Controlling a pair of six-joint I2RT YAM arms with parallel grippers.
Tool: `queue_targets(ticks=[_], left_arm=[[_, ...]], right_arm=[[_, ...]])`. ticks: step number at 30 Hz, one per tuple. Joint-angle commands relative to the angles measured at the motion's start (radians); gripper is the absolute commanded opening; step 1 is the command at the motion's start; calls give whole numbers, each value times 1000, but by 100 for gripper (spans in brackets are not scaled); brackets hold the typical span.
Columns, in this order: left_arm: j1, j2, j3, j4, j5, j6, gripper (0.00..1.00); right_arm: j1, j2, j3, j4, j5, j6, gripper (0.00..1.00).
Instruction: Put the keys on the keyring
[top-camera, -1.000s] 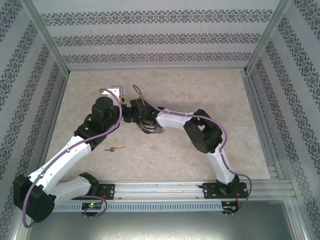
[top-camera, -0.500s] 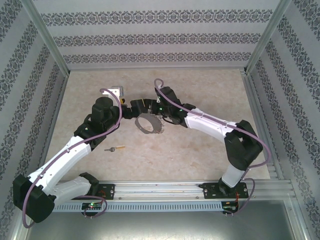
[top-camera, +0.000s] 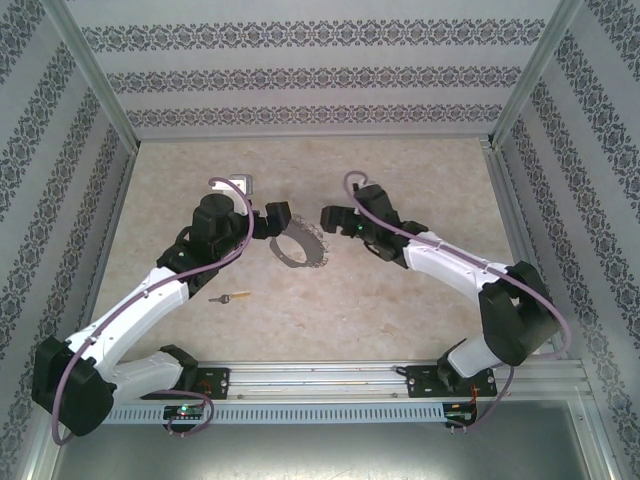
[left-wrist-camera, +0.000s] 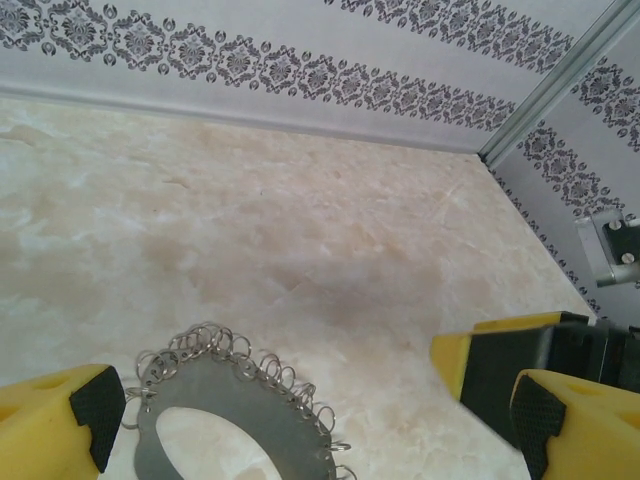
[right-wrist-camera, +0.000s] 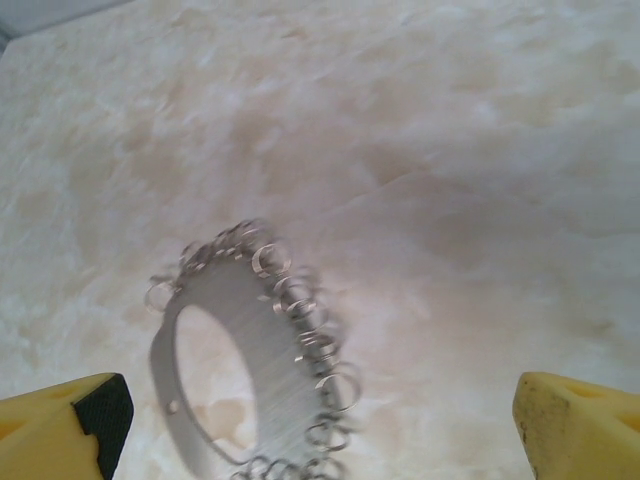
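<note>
The keyring (top-camera: 298, 248), a thin stiff band fringed with loose rings, lies near the middle of the table (top-camera: 400, 320) between the wide, empty left gripper (top-camera: 275, 217) and right gripper (top-camera: 334, 216). The key (top-camera: 233, 297) lies nearer the near edge. It looks tiny, light and probably slippery, so it is best pinched by its head.

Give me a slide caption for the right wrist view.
Open right pincer aimed at the flat metal keyring, fringed with small wire loops, on the marbled table.

Marble-patterned table (top-camera: 400, 310) carries the keyring (right-wrist-camera: 255, 350) and key (top-camera: 237, 296).
</note>
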Motion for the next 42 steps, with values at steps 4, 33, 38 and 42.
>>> queue_targets(ticks=[4,33,38,42], left_arm=[[-7,47,-18,68,-14,28,100],[147,111,-62,111,73,-99,100],[147,118,-59,117,82,-102,100],[146,118,-60,118,86,-103,100]], right_arm=[[39,31,-52,69,-234,-46,83],[239,258,-11,63,-168,-50,38],[228,273,-4,61,-150,-48,38],[218,283,-2,63,-144,-47,38]])
